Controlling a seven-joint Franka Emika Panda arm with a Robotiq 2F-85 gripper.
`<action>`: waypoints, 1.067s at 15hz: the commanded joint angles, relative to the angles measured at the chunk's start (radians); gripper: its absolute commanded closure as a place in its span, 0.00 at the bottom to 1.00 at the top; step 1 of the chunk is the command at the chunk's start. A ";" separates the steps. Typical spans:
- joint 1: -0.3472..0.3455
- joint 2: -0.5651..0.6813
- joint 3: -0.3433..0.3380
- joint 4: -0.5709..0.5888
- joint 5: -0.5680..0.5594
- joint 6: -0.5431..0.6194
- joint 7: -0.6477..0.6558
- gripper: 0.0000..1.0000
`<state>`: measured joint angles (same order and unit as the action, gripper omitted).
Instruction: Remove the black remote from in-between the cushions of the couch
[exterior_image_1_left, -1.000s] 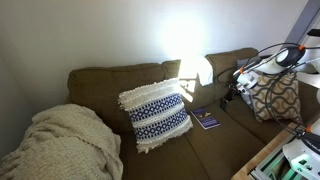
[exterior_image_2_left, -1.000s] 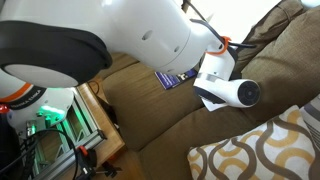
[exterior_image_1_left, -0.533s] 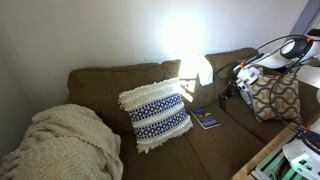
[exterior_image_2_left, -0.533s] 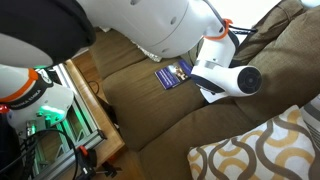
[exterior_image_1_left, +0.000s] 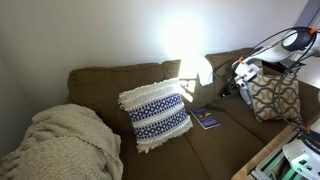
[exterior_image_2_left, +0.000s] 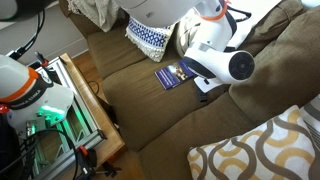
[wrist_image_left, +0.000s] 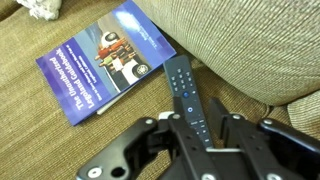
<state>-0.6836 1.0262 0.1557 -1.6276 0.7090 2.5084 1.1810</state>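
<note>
Item: black remote (wrist_image_left: 188, 95). Clamped between the closed fingers of the gripper (wrist_image_left: 197, 135), apparently raised clear of the cushions (wrist_image_left: 250, 40), above the couch (wrist_image_left: 40, 150) seat near a blue booklet (wrist_image_left: 105, 60). Step: extraction seemingly complete. Next: set down gently and release.

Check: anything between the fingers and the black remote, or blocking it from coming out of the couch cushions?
Nothing visible. The fingers are shut on the slim black remote. The blue glossy booklet lies flat beside it on the olive-brown seat cushion, not over it.
</note>
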 joint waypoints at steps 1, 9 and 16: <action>0.066 -0.056 -0.077 -0.064 0.091 -0.032 -0.075 0.92; 0.186 -0.075 -0.212 -0.083 0.178 -0.087 -0.104 0.41; 0.237 -0.156 -0.299 -0.154 0.177 -0.172 -0.101 0.00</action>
<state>-0.4744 0.9338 -0.0971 -1.7129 0.8564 2.3736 1.1017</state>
